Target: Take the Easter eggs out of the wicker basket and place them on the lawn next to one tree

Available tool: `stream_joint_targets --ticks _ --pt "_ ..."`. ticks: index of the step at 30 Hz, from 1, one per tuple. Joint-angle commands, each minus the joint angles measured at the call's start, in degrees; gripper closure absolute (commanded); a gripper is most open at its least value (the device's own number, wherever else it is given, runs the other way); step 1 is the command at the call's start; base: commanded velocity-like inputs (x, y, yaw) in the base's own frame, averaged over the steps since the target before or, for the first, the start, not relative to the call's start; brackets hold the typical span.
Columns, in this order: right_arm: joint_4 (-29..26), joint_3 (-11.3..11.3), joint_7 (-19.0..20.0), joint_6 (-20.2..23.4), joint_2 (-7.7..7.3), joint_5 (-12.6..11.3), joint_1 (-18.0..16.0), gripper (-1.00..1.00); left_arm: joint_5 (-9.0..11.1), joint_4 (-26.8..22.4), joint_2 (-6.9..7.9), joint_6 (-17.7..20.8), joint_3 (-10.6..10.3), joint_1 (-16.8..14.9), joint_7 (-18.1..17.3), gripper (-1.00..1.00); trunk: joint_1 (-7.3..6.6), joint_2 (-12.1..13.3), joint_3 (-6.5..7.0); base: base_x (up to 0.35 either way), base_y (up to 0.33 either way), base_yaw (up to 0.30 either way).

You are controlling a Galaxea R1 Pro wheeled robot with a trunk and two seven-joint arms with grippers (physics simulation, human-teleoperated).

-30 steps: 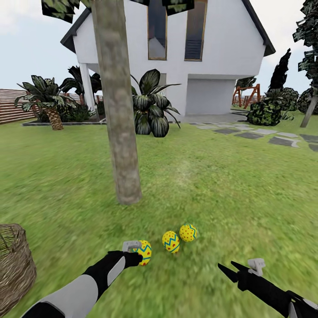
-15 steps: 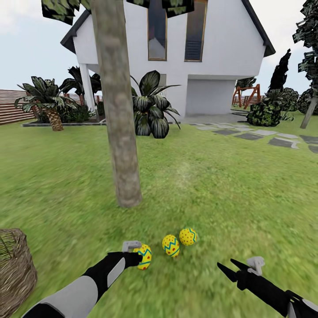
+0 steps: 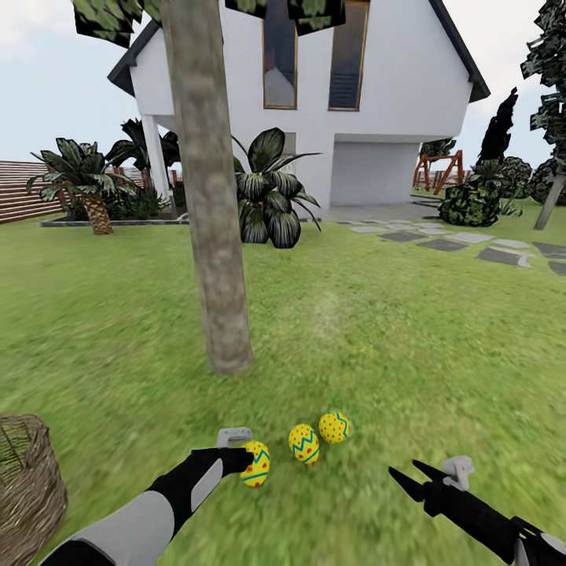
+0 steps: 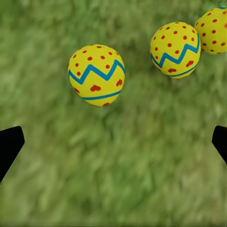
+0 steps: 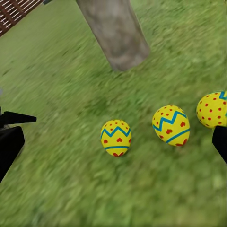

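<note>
Grass point(image 3: 409, 346) runs up to a white house point(image 3: 377, 94). Three eggs point(image 3: 303, 443) lie in a row on it, close to the tree point(image 3: 212, 236). Left fingers point(image 3: 245, 460) gape wide at the nearest egg, holding nothing. Right fingers point(image 3: 409, 478) hang spread and empty. Basket point(image 3: 27, 479) sits far left.

The basket point(image 3: 27, 479) is getting cut off by the left edge of the head view, so only part of it is showing, and its inside is hard to see. The tree point(image 3: 206, 189) is running out past the top edge, so most of its leaves are missing. In the left wrist view, the third egg point(image 4: 215, 29) is poking in at the corner, only partly showing. In the right wrist view, another egg point(image 5: 213, 109) is getting cut by the edge too.
</note>
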Motion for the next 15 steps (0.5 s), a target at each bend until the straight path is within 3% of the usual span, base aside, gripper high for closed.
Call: stream_joint_targets --ticks 1,15 --pt "-0.05 -0.08 0.32 0.25 0.05 0.23 -0.05 -1.0 0.61 -0.12 0.03 0.23 -0.46 -0.02 0.47 -1.0 -0.24 0.39 0.13 0.0 0.0 0.0" --pt "-0.02 -0.42 0.73 -0.46 -0.25 -0.01 -0.05 -1.0 0.62 -0.12 -0.02 0.23 -0.47 -0.02 0.4 -1.0 -3.31 6.01 2.64 0.0 0.0 0.0"
